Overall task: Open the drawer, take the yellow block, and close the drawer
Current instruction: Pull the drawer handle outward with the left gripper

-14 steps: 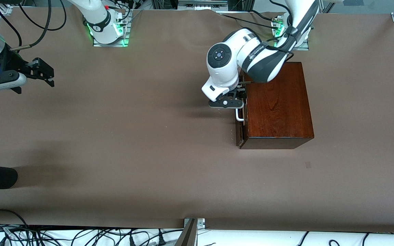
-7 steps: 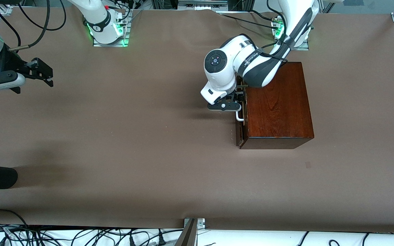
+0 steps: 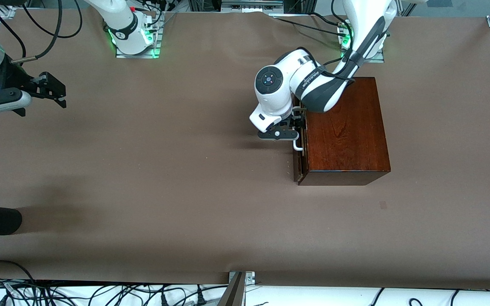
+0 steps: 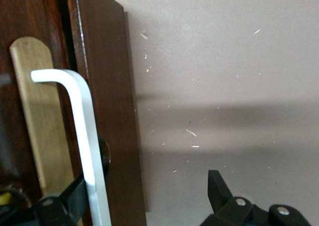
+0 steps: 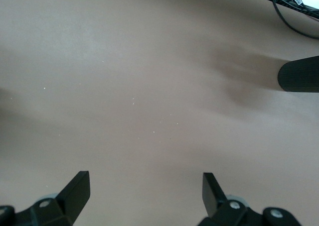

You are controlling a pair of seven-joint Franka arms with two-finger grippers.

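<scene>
So the left gripper (image 3: 294, 127) is parked right at the drawer (image 3: 299, 161) front, fingers spread wide with the white handle (image 4: 84, 136) sitting between them, one finger tucked in by the drawer face and the other out over the table (image 3: 164, 170). Nothing clamped yet. The drawer looks cracked open just a hair from the wooden box (image 3: 345, 127); in the left wrist view there's a dark gap along the front's edge.

The box sits toward the left arm's end of the table, roughly 3 o'clock from the table's middle in the front view, with the drawer front facing 9 o'clock. The yellow block shows only as a bit of yellow in the lower-left corner of the left wrist view, so presumably it's inside.

Handling-wise: that handle is a thin rigid bar, probably a bit slick, so the arm should pinch it mid-span and pull straight toward 9 o'clock. The box looks solid, but it might slide if the tray sticks. The tray itself seems light.

The right gripper (image 3: 51, 91) waits with fingers apart over bare table at the right arm's end, around 9 o'clock.
</scene>
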